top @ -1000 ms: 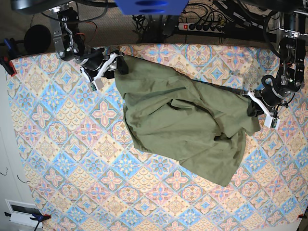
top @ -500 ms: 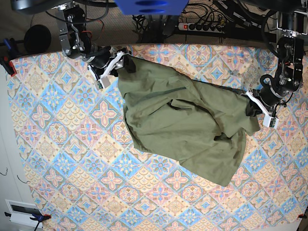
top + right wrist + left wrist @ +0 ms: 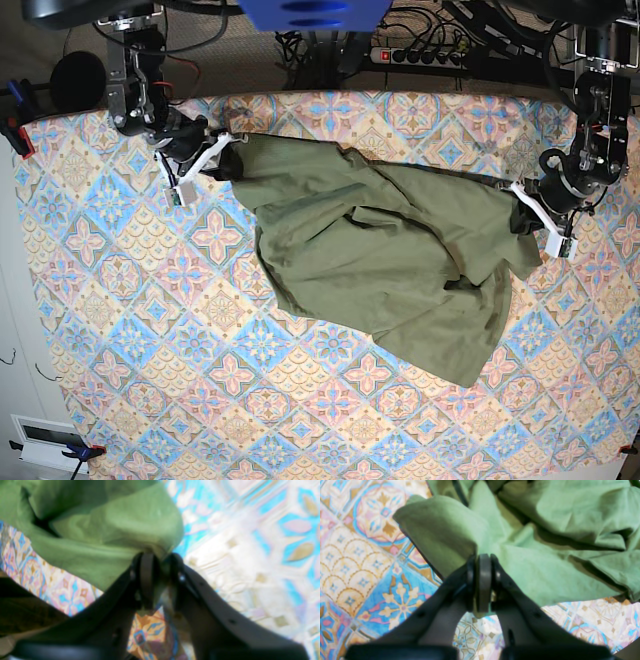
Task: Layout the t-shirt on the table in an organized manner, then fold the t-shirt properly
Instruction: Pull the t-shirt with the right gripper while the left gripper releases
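Lying crumpled across the far middle of the table [image 3: 130, 330], the t-shirt [image 3: 380, 255], with layout only underway and folding not begun. Pinching a far-left corner, the right gripper [image 3: 212, 158]; pinching the right edge, the left gripper [image 3: 527, 212]. Showing clamped cloth close up, the wrist views; showing overall spread, only the base view.

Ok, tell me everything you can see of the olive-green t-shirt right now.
The olive-green soft cloth t-shirt lies rumpled across the far half of the tile-patterned table, stretched into a rough band with loose folds and creases in its middle and one end trailing toward the near side. The right gripper is clamped on one bunched edge, the left gripper on the opposite edge. No label or neck opening shows.
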`<state>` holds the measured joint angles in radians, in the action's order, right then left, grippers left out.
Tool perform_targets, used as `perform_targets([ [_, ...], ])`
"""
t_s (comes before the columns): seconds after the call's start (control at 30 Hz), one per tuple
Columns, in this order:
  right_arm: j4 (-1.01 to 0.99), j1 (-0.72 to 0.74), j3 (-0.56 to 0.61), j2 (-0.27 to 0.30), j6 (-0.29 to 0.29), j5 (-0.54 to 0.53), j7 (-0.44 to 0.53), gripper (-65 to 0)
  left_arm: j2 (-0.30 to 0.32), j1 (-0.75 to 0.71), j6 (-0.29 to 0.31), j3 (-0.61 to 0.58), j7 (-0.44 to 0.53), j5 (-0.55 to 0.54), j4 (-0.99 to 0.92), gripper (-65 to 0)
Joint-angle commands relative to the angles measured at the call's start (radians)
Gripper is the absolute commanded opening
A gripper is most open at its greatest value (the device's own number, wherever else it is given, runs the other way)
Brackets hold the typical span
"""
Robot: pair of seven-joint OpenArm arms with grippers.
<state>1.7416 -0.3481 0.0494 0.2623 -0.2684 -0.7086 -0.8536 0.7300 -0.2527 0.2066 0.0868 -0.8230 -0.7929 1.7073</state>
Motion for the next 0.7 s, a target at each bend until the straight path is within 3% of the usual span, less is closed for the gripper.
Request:
perform_targets([
  [0.0, 0.018, 0.007, -0.016, 0.007, -0.009, -0.015, 0.004, -59.4, 0.023, 0.006, 0.001, 0.009, 0.020, -0.009, 0.015, -65.0],
  [0.13, 0.018, 0.008, -0.044, 0.007, -0.029, -0.015, -0.068, -63.3, 0.026, -0.015, 0.001, 0.014, 0.020, -0.010, 0.015, -65.0],
  [0.27, 0.018, 0.010, -0.046, 0.007, -0.058, -0.015, -0.077, -63.5, 0.023, -0.023, 0.001, 0.014, 0.020, -0.010, 0.026, -54.9],
  [0.47, 0.019, 0.050, -0.046, 0.007, -0.058, -0.055, -0.074, -63.5, 0.029, -0.079, 0.000, 0.017, 0.006, -0.010, 0.064, -39.5],
  [0.67, 0.019, 0.099, -0.047, 0.007, -0.058, -0.107, -0.069, -63.5, 0.041, -0.099, 0.000, 0.070, -0.040, -0.009, 0.075, -36.4],
])
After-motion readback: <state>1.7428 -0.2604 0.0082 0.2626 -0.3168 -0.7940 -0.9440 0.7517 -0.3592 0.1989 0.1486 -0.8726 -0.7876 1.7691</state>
